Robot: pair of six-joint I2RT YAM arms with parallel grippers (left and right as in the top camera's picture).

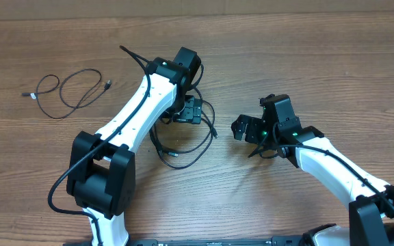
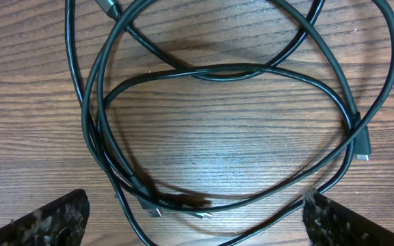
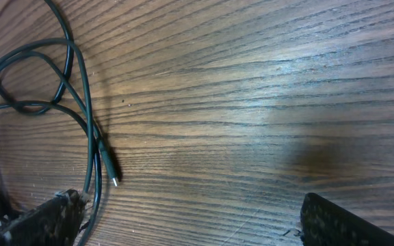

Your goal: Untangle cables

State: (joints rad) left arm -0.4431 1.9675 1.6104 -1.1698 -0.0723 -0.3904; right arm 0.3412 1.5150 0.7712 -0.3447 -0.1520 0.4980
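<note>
The left claw (image 2: 195, 205) hangs straight over the tangled bundle of thin black cables (image 2: 204, 72), its two speckled black fingers spread as wide as they go and holding nothing. Its wrist view shows what the overhead view hides under the white arm: several loops lying across one another on the brown wood-grain table (image 2: 224, 137), with a silver-tipped plug (image 2: 362, 147) at the bundle's right edge and more plug ends on its near side, between the fingers.

The right claw (image 3: 189, 198) sits to the right of the bundle and apart from it, equally wide open and empty. Its own camera catches only the bundle's right edge, where one dark plug (image 3: 108, 164) lies on the wood.

Only the overhead view shows both arms together. It alone also shows, well beyond the bundle to its far left, a separate thin black cord (image 1: 66, 94) in loose loops with small plugs at its ends.
</note>
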